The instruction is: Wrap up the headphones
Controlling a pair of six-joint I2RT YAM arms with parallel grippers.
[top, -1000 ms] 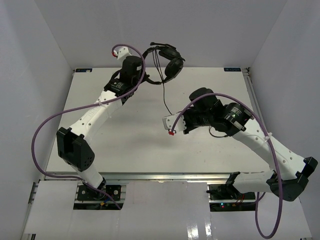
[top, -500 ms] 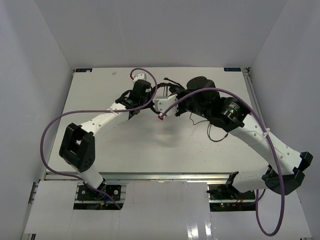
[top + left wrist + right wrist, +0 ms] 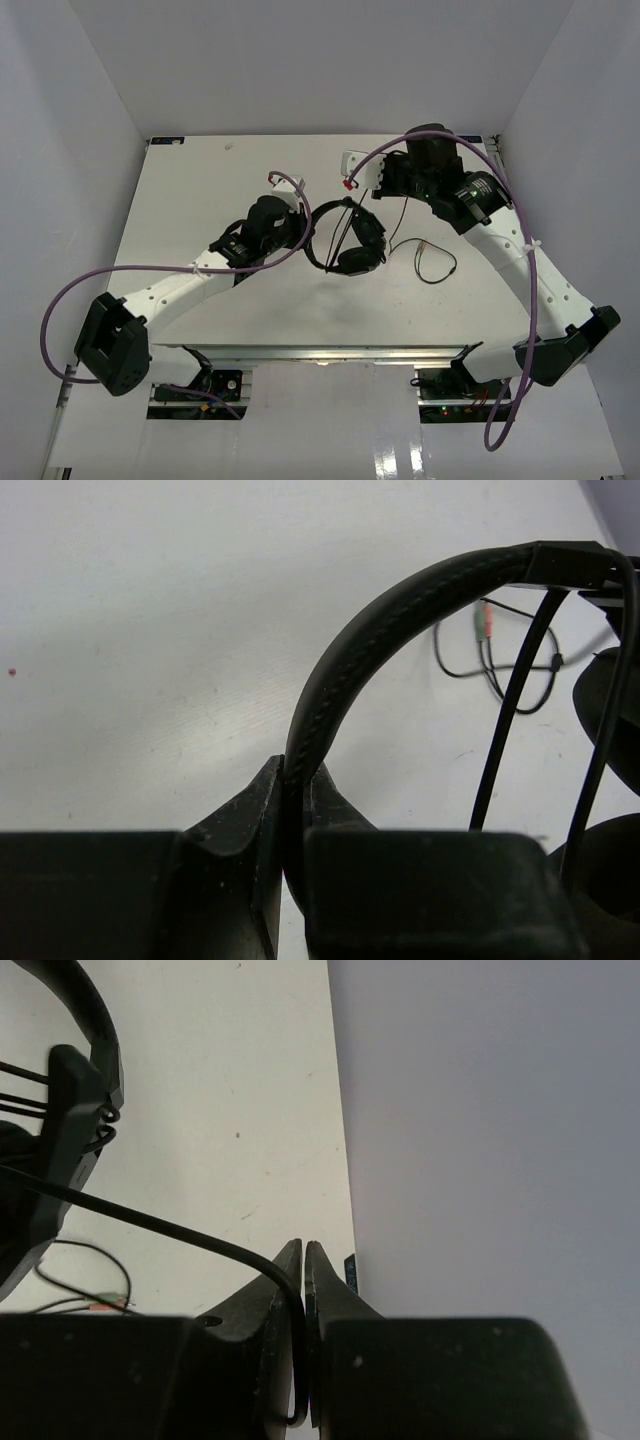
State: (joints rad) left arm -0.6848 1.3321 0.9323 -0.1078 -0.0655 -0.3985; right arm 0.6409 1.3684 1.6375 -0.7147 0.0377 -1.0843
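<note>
The black headphones [image 3: 352,240] sit over the table's middle with cord turns running across the arch. My left gripper [image 3: 307,234] is shut on the headband [image 3: 400,610], which rises from between the jaws in the left wrist view [image 3: 295,776]. My right gripper [image 3: 397,192] is at the back right, shut on the thin black cord [image 3: 150,1222]; the cord enters between the jaws in the right wrist view [image 3: 303,1252]. The cord's loose end [image 3: 432,262] lies looped on the table to the right, with its plugs [image 3: 486,626] showing. One ear cup [image 3: 612,690] is at the frame edge.
The white table [image 3: 200,190] is boxed in by grey walls; the right wall [image 3: 480,1110] is close to my right gripper. Purple arm cables [image 3: 70,290] loop over the left side and over the right arm [image 3: 520,250].
My left gripper carried the headphones from high at the back down toward the table's middle. My right gripper moved from the middle to the back right, keeping the cord.
</note>
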